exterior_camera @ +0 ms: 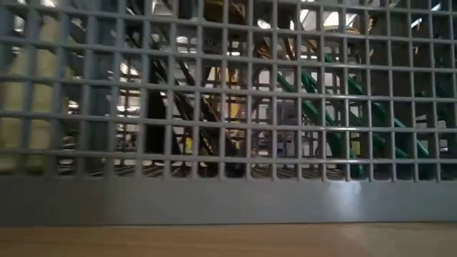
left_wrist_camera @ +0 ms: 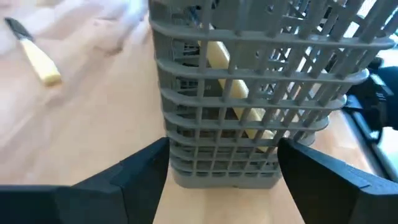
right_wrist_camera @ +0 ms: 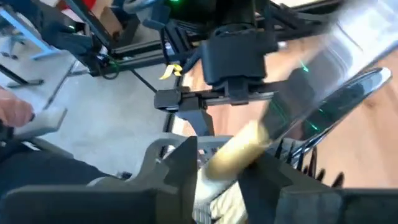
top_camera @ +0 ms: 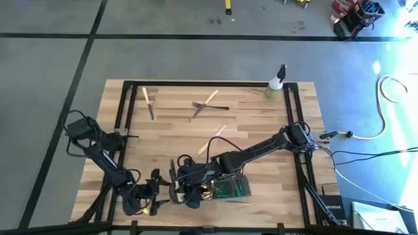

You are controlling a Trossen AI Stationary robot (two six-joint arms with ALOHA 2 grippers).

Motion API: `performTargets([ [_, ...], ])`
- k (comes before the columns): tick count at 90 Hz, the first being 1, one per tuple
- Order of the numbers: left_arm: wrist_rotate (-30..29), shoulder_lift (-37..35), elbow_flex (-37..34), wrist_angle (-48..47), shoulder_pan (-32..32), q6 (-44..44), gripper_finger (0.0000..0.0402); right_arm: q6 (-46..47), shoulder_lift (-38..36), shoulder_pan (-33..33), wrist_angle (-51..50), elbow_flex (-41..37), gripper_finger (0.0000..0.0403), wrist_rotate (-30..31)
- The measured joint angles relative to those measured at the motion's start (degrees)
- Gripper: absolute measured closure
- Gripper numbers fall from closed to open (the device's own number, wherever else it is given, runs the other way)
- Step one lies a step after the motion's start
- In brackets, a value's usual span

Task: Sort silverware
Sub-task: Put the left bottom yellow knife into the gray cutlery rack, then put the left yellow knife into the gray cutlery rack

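Note:
A grey wire-mesh caddy (top_camera: 228, 189) stands at the table's near edge, with cream-handled (left_wrist_camera: 227, 87) and green-handled (exterior_camera: 343, 107) silverware inside. My left gripper (left_wrist_camera: 222, 165) is open, level, one finger on each side of the caddy's left end. My right gripper (right_wrist_camera: 217, 165) hovers over the caddy (right_wrist_camera: 217, 202), shut on a knife (right_wrist_camera: 292, 118) with a pale handle. Loose silverware lies flat on the table: a knife (top_camera: 149, 103), a crossed pair (top_camera: 209, 104) and a single piece (top_camera: 212, 139). My left gripper's fingers (left_wrist_camera: 146, 171) stand close beside the caddy's two side walls (left_wrist_camera: 171, 149), coming level from the table's left; whether they touch, I cannot tell. My right gripper pinches the knife's pale handle (right_wrist_camera: 239, 149) between its two fingers, which lie across it. The shiny blade (right_wrist_camera: 354, 90) slants away from the fingers, lifted clear above the caddy.
A small spray bottle (top_camera: 277, 83) stands at the table's far right. A cream-handled knife (left_wrist_camera: 37, 56) lies on bare wood beyond the caddy. The middle of the table between the loose pieces and the caddy is bare wood. A person's hand (right_wrist_camera: 15, 112) shows beyond the table.

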Motion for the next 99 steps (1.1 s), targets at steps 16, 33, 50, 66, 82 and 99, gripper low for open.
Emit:
performTargets([
  [16,-0.8,0.0,0.0,0.0,3.1,2.0,0.0121,-1.7,-2.0,0.4,0.5,0.0,0.0286,1.7],
  [33,-0.8,0.0,0.0,-0.1,4.9,2.1,0.0121,-3.8,-3.2,0.8,-1.4,0.0,0.0277,1.8],
  [50,-0.8,0.0,-0.1,0.0,4.8,1.9,0.0121,-3.8,-3.2,1.2,-4.2,0.0,0.0308,1.9],
  [66,-3.8,-2.7,-0.1,-1.5,4.5,2.2,0.0121,-4.4,-4.6,1.2,-4.4,-0.1,0.0325,2.4],
  [82,-9.8,-13.8,-0.1,-26.6,5.3,-14.9,0.0121,-7.9,-9.1,1.1,-5.0,0.0,0.0327,5.1],
  [99,0.9,-27.8,-0.1,-66.6,11.5,-34.3,0.0121,-10.8,-11.2,1.1,-9.9,0.0,0.0327,5.8],
])
